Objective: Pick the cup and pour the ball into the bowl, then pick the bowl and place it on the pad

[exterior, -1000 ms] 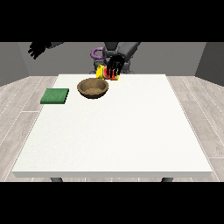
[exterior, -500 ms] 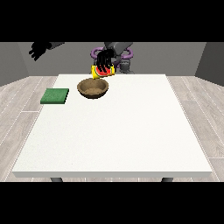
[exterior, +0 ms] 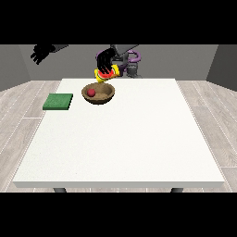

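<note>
In the front view, the hand at the view's right [exterior: 106, 61] has its fingers curled round a yellow and red cup [exterior: 104, 74], tipped over so that its mouth faces down toward the brown bowl [exterior: 98, 94] just beneath and in front of that hand. A red ball [exterior: 91, 92] lies inside the bowl, below the cup. The hand at the view's left [exterior: 41, 53] hangs raised and holds nothing, its fingers relaxed, with the green pad [exterior: 58, 101] on the white table [exterior: 120, 139] below it, well apart from the bowl.

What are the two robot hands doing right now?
Robot hand at the view's right: curled round the tilted cup.
Robot hand at the view's left: raised, holding nothing; fingers cannot be told.
</note>
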`<state>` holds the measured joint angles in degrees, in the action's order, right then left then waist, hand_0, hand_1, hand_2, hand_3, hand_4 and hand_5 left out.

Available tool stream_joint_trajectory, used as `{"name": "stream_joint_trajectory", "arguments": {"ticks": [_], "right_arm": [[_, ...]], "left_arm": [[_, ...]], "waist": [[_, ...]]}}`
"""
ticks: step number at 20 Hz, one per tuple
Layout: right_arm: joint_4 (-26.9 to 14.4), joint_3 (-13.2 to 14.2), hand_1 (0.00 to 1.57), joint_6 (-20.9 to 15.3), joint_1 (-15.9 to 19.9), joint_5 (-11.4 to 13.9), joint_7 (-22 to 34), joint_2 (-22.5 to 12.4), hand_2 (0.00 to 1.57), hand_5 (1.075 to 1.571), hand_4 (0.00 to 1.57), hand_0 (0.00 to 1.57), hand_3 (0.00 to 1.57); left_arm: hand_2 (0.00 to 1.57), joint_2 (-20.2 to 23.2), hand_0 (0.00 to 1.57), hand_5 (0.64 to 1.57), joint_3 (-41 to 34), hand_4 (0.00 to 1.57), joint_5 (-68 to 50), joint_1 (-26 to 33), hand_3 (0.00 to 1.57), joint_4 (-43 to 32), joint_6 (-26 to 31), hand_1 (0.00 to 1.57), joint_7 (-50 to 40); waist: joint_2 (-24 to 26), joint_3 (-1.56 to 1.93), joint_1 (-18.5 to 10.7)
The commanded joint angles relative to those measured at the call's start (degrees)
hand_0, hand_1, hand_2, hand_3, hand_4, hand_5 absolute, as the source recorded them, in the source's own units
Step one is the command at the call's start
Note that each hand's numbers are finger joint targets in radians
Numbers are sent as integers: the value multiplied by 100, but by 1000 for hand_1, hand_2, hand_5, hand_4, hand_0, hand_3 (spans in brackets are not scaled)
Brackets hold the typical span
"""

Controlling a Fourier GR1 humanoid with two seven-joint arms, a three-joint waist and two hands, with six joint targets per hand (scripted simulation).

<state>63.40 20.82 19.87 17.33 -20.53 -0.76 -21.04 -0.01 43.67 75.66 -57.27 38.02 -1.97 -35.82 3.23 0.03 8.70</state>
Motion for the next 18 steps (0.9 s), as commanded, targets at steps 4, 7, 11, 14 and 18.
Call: {"name": "stream_joint_trajectory", "arguments": {"ticks": [4, 7, 11, 14, 18], "right_arm": [[180, -104, 0, -231, -505, 144, 45, 227, 0, 1553, 737, 0, 178], [196, 0, 0, -384, -580, 108, 184, 185, 0, 1553, 737, 0, 178], [202, 13, 0, -582, -537, 143, 123, 316, 0, 1558, 780, 0, 106], [174, -2, 0, -762, -581, 313, 15, 335, 0, 1556, 785, 0, 0], [81, -125, 0, -1092, -735, 444, -141, 798, 0, 1558, 778, 0, 0]], "left_arm": [[1571, 519, 748, 1556, -1028, 1105, -706, 432, 1544, 733, -927, 748, 320], [1508, 654, 1040, 1562, -1874, 1316, -1792, 958, 1149, 1211, -1454, 1040, 897], [143, 802, 423, 1537, -3364, 1223, -3423, 858, 14, 1870, -1667, 423, 1417], [0, 737, 0, 1568, -4236, 1150, -4695, 949, 0, 2323, -1410, 0, 1824], [0, 902, 0, 1570, -5210, 1058, -6248, 952, 0, 2680, -515, 0, 2309]], "waist": [[494, -16, -332], [576, -39, -611], [511, -83, -974], [451, -94, -1248], [218, -52, -1502]]}}
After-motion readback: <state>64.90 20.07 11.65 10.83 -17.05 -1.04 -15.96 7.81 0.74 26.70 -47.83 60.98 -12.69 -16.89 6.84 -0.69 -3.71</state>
